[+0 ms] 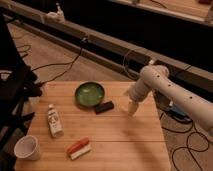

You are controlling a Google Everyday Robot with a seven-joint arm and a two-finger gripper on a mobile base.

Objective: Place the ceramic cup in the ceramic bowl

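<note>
The ceramic cup (26, 147) is a small plain white cup standing upright at the near left corner of the wooden table (120, 135). The ceramic bowl (90, 93) is round with a glossy green inside and stands at the far middle of the table. My gripper (132, 108) hangs from the white arm (165, 87) over the right side of the table, to the right of the bowl and far from the cup. It holds nothing that I can see.
A small dark block (104, 107) lies just right of the bowl. A white labelled bottle (54, 121) lies on the left. A red and white object (79, 148) lies near the front. Cables run across the floor behind and beside the table.
</note>
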